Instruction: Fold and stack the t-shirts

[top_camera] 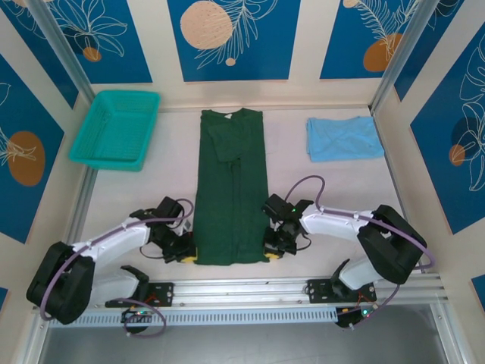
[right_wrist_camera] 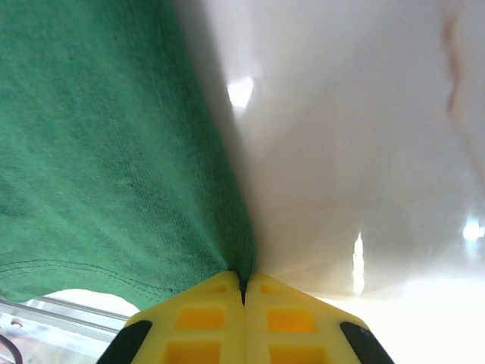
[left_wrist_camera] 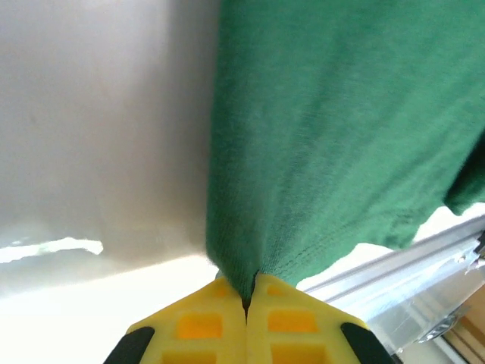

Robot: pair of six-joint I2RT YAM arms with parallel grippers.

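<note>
The worktop [top_camera: 318,197] carries a green shirt [top_camera: 231,182] in the middle, a folded blue shirt [top_camera: 345,138] far right, a basket [top_camera: 108,162] far left.

A pale, glossy tabletop [top_camera: 333,189] catching bright glints of light is enclosed behind and on both sides by cream walls [top_camera: 305,45] bearing blue panels [top_camera: 231,38] with white leaf outlines and orange discs, with a ribbed aluminium rail [top_camera: 250,290] along its near edge.

large t-shirt [top_camera: 231,189]: centre | basket [top_camera: 114,130]: far left | folded t-shirt [top_camera: 342,139]: far right | all on table [top_camera: 151,189]
</note>
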